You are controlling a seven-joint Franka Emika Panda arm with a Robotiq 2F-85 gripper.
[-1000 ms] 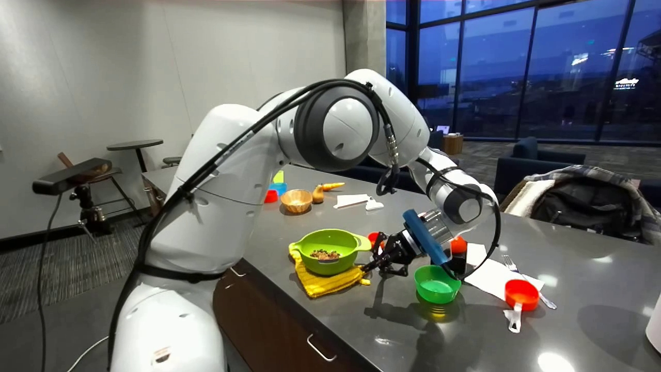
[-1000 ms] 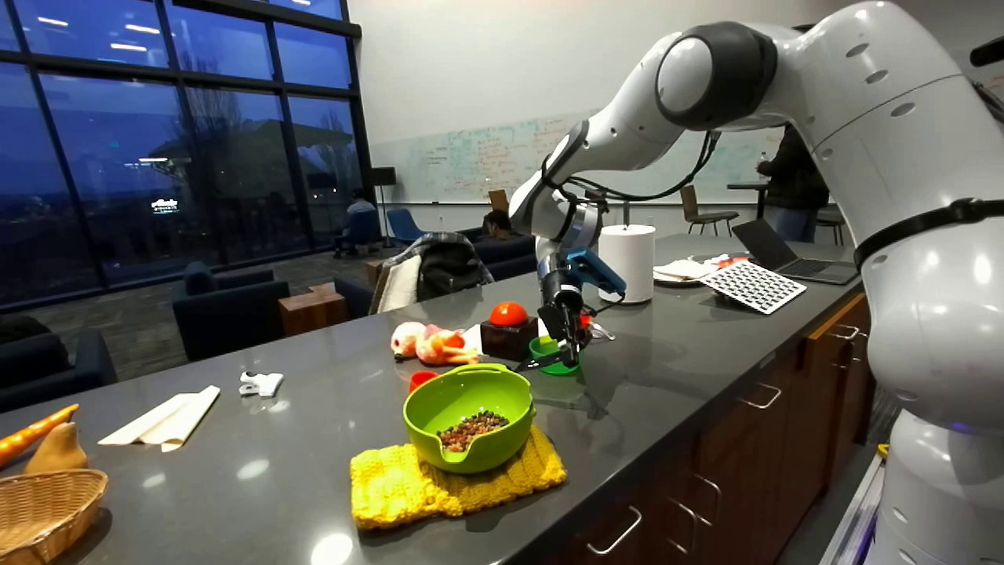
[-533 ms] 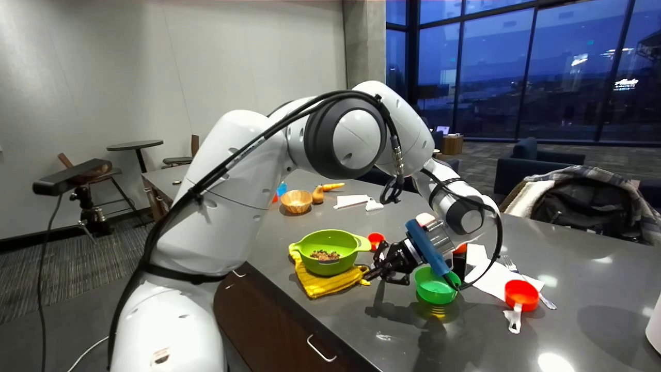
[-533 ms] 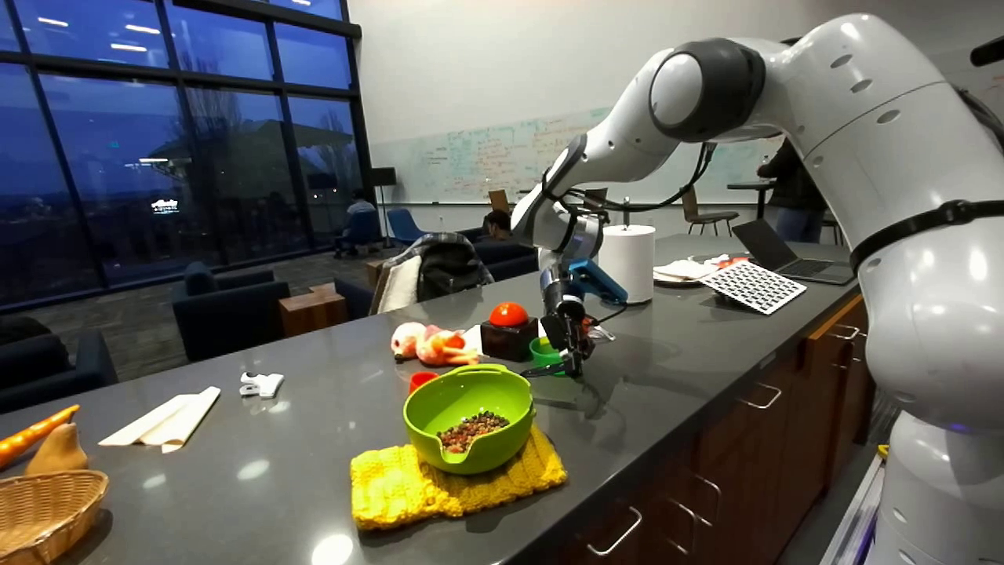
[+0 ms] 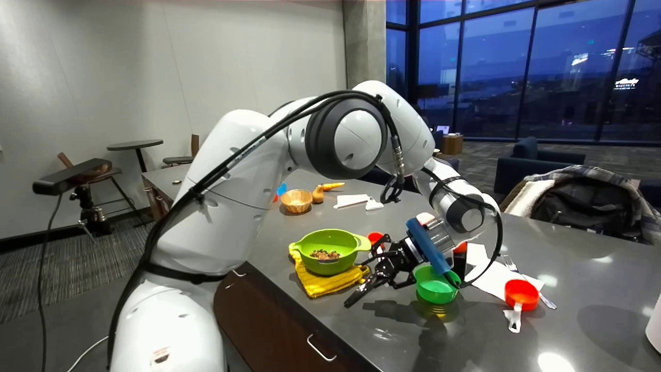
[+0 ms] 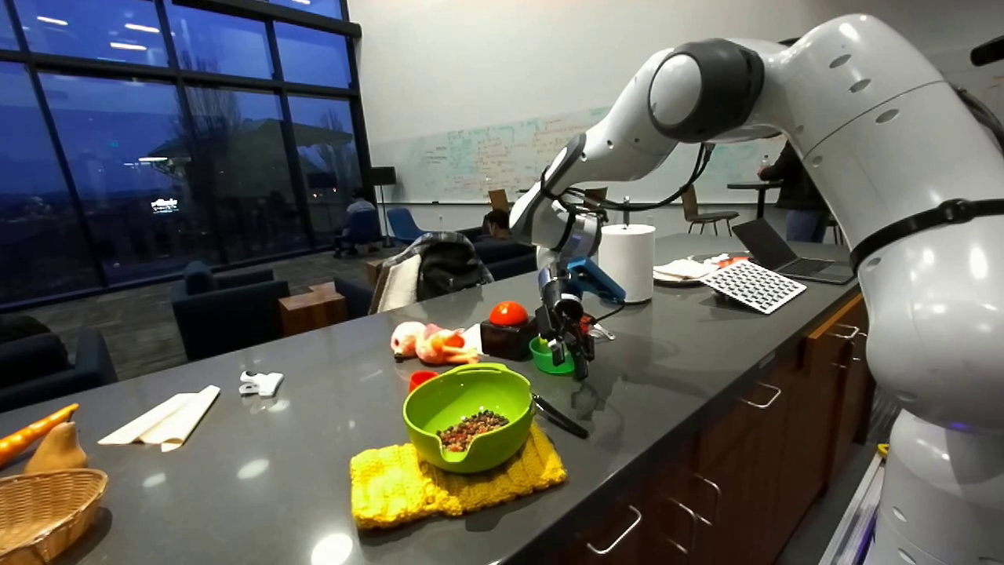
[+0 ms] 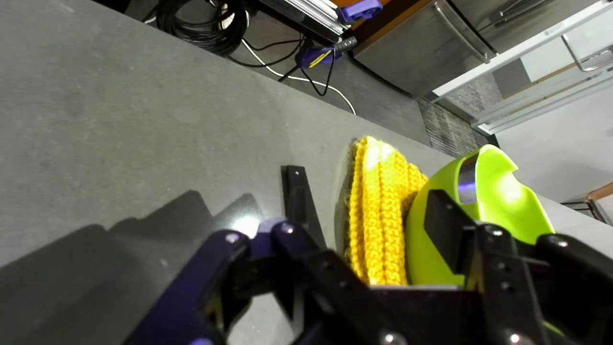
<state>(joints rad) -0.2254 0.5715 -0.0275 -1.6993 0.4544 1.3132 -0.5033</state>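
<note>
Black utensil (image 7: 302, 203), seemingly dropped, hand (image 6: 569, 363) now spread

In an exterior view, a lime-green spouted bowl (image 6: 469, 387), from which clock directions are read, holds small brown and reddish grains (image 6: 472, 430) and rests on a yellow knitted cloth (image 6: 392, 486) upon a dark grey polished counter (image 6: 235, 510). At 3 o'clock, just beside the bowl, lies a slender black bar-shaped object (image 6: 561, 417). At 2 o'clock hangs a black two-fingered gripper (image 6: 569, 366), fingertips apart and pointing down; behind it stands a small green cup (image 6: 541, 359), partly hidden. At 1 o'clock, a glossy red dome (image 6: 508, 314) tops a dark box (image 6: 502, 343); at 11 o'clock lies a pink-and-white rounded object (image 6: 443, 345); at 10 o'clock, a small red cup (image 6: 422, 380).
</note>
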